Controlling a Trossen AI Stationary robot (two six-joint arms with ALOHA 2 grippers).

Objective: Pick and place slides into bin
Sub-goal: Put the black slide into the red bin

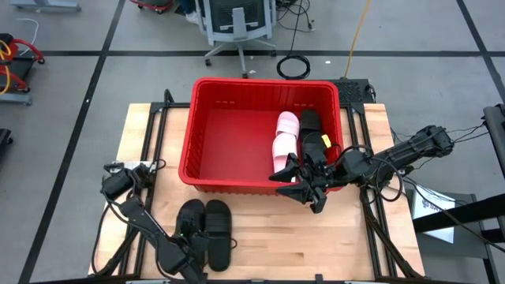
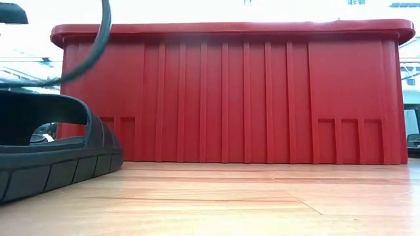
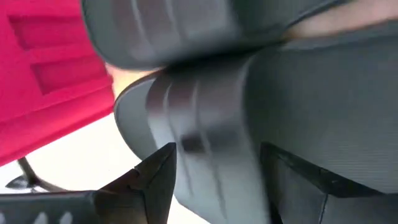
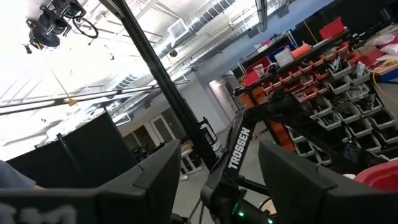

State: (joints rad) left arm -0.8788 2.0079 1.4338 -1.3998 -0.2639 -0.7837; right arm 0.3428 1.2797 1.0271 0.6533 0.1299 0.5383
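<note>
Red bin [image 1: 237,134] sits at the 12 o'clock side of the wooden table [image 1: 331,252]. Inside it, over at its 3 o'clock wall, there's a pale pink slide [image 1: 284,142] and at least one black one [image 1: 310,130] lying right beside it. Two more black slides [image 1: 207,229] are side by side on the table at about 7 o'clock, just in front of the bin.

The left gripper [image 1: 189,264] is down at that pair with its fingers apart; its wrist camera is filled with ribbed black strap [image 3: 205,124], and I can't tell if it's touching yet. The right gripper [image 1: 304,189] hangs over the bin's near rim at 4 o'clock, fingers spread, holding nothing, and pointing up at the room.

My guess on handling: these look like light moulded foam, matte, a bit squishy, with a grooved sole edge [image 2: 52,170]. Not fragile, not slippery. The wide arched strap seems the obvious place to pinch. The bin is ribbed hard plastic with a rolled rim.
</note>
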